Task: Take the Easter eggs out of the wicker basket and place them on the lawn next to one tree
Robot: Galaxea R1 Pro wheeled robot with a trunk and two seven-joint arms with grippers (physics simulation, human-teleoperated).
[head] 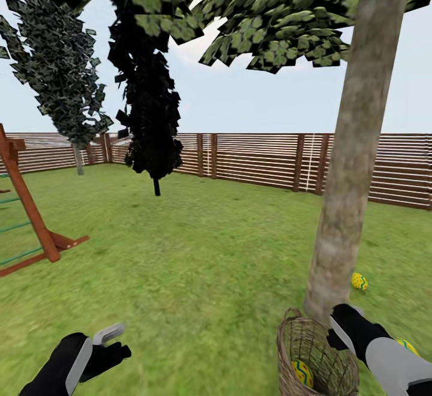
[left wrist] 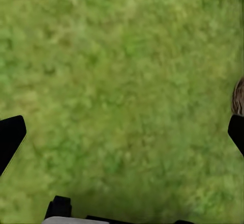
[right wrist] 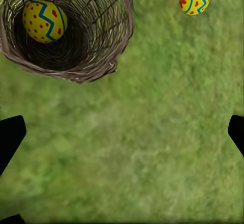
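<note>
Both arms reach low over the lawn (head: 198,264), each pincer spread and empty, the right pincer (right wrist: 122,132) beside the wicker basket (right wrist: 109,56).

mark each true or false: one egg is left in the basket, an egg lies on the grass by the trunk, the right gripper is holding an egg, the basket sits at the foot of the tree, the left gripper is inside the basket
1. One egg is left in the wicker basket. True: a single egg in the basket lies at its bottom.
2. An egg lies on the grass by the trunk. True: the egg by the trunk rests on the lawn beside the tree.
3. The right gripper is holding an egg. False: the right gripper is open over bare grass.
4. The basket sits at the foot of the tree. True.
5. The left gripper is inside the basket. False: the left gripper hangs open over grass, away from the basket.
</note>
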